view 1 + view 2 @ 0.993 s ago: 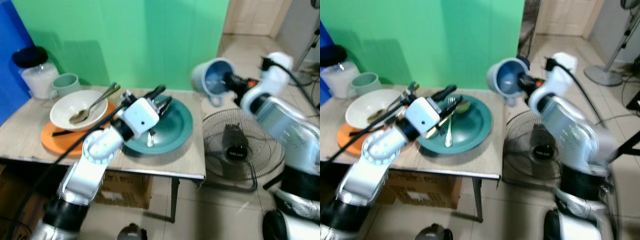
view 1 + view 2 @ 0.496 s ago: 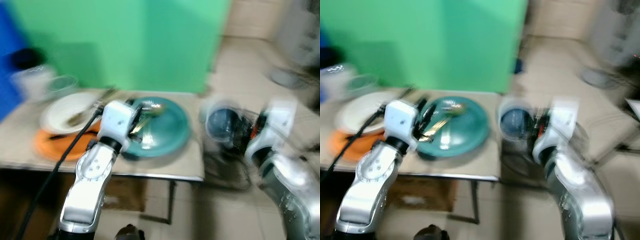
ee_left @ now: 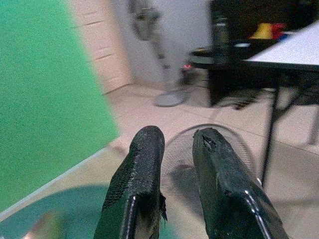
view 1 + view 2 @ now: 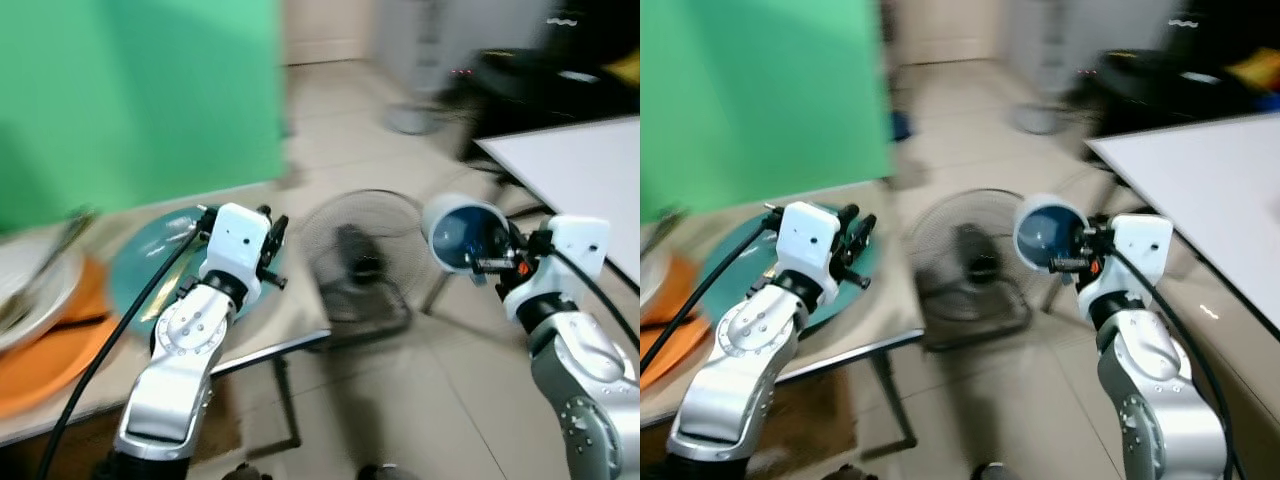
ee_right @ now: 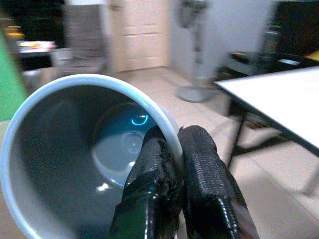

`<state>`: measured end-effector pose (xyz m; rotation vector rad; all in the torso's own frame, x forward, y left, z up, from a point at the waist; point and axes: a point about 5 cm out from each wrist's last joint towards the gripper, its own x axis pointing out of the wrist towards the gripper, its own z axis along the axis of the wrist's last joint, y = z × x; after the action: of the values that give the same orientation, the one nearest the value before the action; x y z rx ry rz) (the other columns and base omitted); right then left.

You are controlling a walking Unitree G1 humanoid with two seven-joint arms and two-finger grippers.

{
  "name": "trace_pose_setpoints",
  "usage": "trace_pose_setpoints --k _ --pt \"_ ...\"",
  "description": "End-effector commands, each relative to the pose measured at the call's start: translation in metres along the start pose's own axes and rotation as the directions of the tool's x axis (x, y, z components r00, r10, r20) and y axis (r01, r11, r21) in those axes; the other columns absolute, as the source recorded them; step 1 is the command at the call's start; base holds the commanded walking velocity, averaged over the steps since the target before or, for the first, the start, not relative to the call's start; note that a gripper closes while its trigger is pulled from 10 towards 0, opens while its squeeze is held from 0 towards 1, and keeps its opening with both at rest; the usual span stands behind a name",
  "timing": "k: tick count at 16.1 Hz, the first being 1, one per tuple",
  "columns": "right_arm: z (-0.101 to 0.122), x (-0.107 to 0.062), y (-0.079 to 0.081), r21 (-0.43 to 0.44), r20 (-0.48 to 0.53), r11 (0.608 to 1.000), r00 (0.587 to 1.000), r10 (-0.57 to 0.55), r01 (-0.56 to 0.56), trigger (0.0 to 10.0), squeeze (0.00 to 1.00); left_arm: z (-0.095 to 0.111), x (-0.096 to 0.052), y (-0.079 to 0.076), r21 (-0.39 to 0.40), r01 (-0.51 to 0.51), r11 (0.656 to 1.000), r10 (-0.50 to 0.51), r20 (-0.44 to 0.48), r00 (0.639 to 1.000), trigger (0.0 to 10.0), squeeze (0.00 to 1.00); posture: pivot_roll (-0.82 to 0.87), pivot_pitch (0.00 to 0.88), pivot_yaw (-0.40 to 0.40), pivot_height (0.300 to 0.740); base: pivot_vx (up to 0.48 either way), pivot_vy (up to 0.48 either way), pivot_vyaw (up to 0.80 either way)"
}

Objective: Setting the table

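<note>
Right now the blue cup (image 5: 84, 164) hangs in the air on its side, mouth turned toward the head camera, pinched at its rim by the right gripper (image 5: 175, 149): one black finger sits inside the wall, the other outside, pressed tight on it. It is held over the tiled floor, beside the round fan (image 4: 352, 260) that stands on the floor, and short of the white table (image 4: 1200, 190) off to the robot's right. The left gripper (image 3: 174, 149) holds nothing; its two fingers (image 3: 142, 169) stand a narrow gap apart, poised over the right edge of the teal plate (image 4: 740, 255) on the wooden table (image 4: 270, 330). Farther left lie an orange plate (image 4: 50, 350) and a white bowl (image 4: 35, 290), both blurred
</note>
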<state>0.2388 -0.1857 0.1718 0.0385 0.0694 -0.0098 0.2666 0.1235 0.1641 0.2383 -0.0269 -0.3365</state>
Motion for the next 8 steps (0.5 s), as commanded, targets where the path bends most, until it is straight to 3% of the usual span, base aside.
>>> trace_pose_setpoints --k 1,8 --pt "0.000 0.000 -0.001 -0.011 -0.001 0.999 1.000 -0.031 0.030 10.0 0.00 0.004 -0.001 -0.006 0.002 0.023 1.000 -0.023 0.007 1.000 10.0 0.00 0.10 0.000 0.018 0.727 0.000 0.000 -0.80" --pt "0.004 0.012 0.007 -0.032 -0.010 0.999 1.000 -0.010 0.009 10.0 0.00 0.004 0.002 -0.003 -0.030 -0.026 0.999 0.025 -0.006 1.000 10.0 0.00 0.09 0.000 0.005 0.727 0.000 0.000 -0.80"
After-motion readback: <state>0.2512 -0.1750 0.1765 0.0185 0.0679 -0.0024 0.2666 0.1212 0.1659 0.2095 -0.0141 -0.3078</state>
